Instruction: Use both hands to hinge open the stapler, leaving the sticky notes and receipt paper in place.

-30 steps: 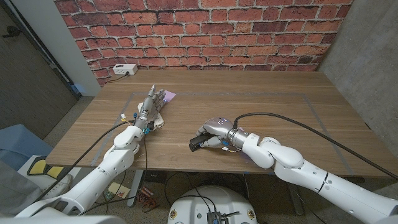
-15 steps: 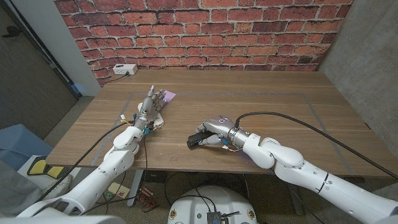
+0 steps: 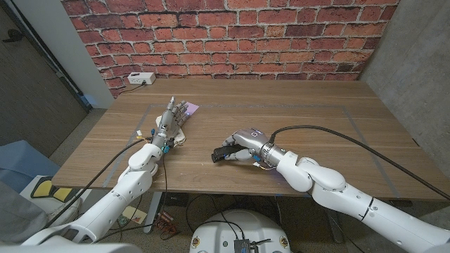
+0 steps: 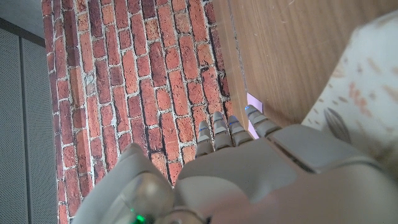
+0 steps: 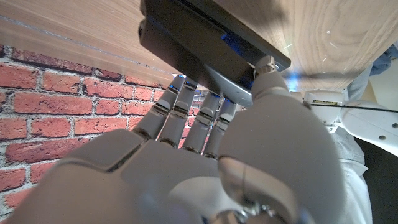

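The black stapler (image 3: 223,154) is near the table's middle front, held by my right hand (image 3: 244,143), which grips it from the right. In the right wrist view the fingers and thumb (image 5: 267,67) clamp the stapler (image 5: 205,46) close to the wood. My left hand (image 3: 171,119) is stretched out at the table's left with straight fingers and holds nothing. It reaches over the white receipt paper (image 3: 180,138) toward the purple sticky notes (image 3: 191,107). The left wrist view shows the sticky notes (image 4: 254,99) just past the fingertips and the printed receipt paper (image 4: 367,93) beside the hand.
A white power box (image 3: 141,79) sits at the table's back left corner by the brick wall. Faint tape lines (image 3: 351,116) mark a rectangle on the wooden table (image 3: 295,105). Cables trail from both arms over the front edge.
My right hand has shifted the stapler slightly away from the front edge. The left hand has stayed put.
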